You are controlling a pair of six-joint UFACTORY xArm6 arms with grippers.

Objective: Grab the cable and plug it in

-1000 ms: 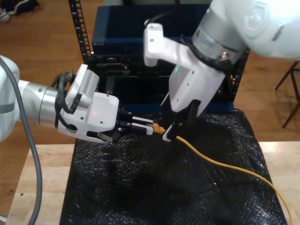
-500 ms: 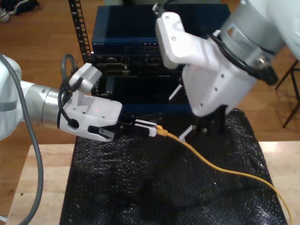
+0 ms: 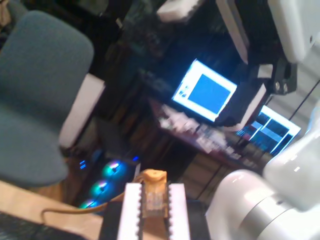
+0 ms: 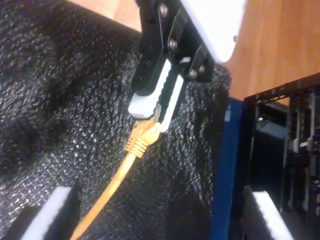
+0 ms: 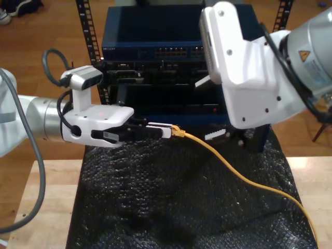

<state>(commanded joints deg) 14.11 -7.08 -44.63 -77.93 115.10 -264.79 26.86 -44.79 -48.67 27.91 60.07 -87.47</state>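
Observation:
The yellow-orange cable (image 5: 233, 168) runs across the black mat from the exterior view's lower right up to its plug end (image 5: 178, 133). My first gripper (image 5: 165, 130) reaches in from the exterior view's left and is shut on that end. The orange boot and clear plug (image 3: 154, 192) sit between its white fingers (image 3: 131, 210). My second gripper (image 5: 231, 137) hangs open at the exterior view's right, apart from the cable. It looks at the cable (image 4: 112, 185) held in the first gripper's fingers (image 4: 155, 100), with its own pads (image 4: 50, 215) spread wide.
A blue network switch (image 5: 155, 41) with a row of ports sits in a black rack (image 5: 91, 36) behind the grippers. A black bubble-textured mat (image 5: 171, 207) covers the wooden table (image 5: 46, 207). A thick grey hose (image 5: 36, 176) hangs at the exterior view's left.
My second gripper has let go of the cable, opened and pulled up toward the exterior view's right. My first gripper has kept the plug end and rolled its wrist level.

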